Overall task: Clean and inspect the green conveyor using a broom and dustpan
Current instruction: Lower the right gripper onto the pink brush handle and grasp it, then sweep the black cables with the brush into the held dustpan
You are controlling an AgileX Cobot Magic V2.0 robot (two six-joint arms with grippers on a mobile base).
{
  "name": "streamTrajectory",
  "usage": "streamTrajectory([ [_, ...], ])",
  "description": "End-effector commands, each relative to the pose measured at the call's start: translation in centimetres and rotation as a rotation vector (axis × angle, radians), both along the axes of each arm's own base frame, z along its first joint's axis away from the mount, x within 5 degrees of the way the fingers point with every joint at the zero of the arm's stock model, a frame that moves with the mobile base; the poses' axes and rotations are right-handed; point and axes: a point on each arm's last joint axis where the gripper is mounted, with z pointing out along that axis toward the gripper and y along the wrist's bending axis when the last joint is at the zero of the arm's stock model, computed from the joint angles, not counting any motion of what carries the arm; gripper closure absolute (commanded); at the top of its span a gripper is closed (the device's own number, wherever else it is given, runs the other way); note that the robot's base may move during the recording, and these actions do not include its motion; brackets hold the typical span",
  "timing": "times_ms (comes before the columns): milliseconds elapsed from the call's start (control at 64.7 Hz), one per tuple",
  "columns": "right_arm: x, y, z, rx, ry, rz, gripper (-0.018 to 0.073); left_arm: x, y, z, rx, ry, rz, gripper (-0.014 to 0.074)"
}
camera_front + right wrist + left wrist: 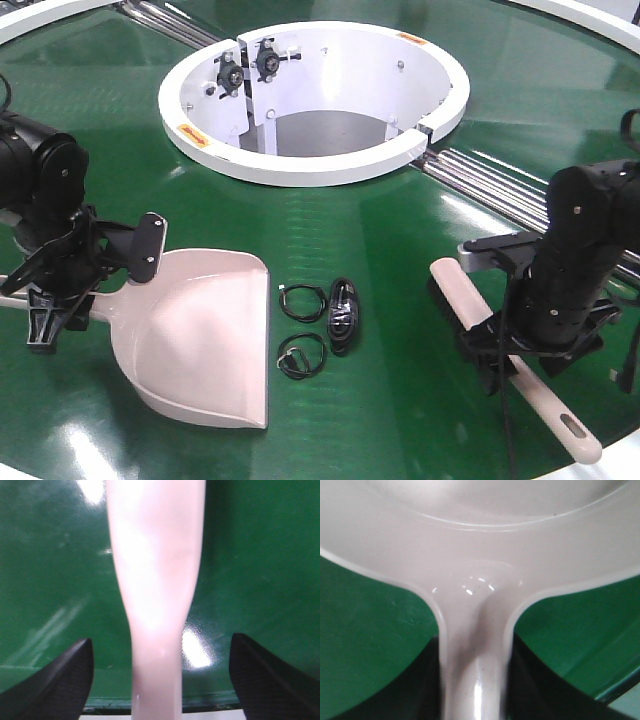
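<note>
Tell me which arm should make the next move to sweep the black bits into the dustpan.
Right. The right gripper straddles the broom handle, jaws open on either side, ready to close and sweep the black bits toward the dustpan. The left gripper is shut on the dustpan handle.

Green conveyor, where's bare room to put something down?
Bare belt lies between the white ring and the dustpan. Another open patch sits at the front, between the black clutter and the broom. It is crowded right beside the dustpan's mouth, where the clutter lies.
</note>
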Motion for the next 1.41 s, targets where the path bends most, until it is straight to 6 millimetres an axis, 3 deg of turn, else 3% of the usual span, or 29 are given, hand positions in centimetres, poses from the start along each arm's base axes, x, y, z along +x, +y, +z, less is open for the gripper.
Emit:
streamTrajectory([
  [0,0.3,0.0,0.9,0.003,-0.022,0.005,0.0060,-0.1,-0.2,2.0,-0.021,-0.057,-0.002,0.0602],
  [263,0.6,0.1,0.1,0.000,-0.001,-0.004,0.0192,-0.1,-0.2,2.0,-0.021,-0.057,-0.002,0.0602],
  [742,1.1,0.4,-0.2,0.024,-0.045,-0.062,0.0574,-0.1,-0.2,2.0,-0.021,-0.057,-0.002,0.0602],
  [912,0.9,1.2,-0.2,0.045,-0.031,-0.067,0.0568,-0.1,-0.2,2.0,-0.021,-0.057,-0.002,0.0602],
  [1205,-0.4,5.2,-0.1,0.045,-0.035,-0.017,0.0565,-0.1,-0.2,2.0,-0.021,-0.057,-0.002,0.0602],
  [1391,-0.6,5.4,-0.1,0.041,-0.016,-0.066,0.0564,-0.1,-0.2,2.0,-0.021,-0.057,-0.002,0.0602],
])
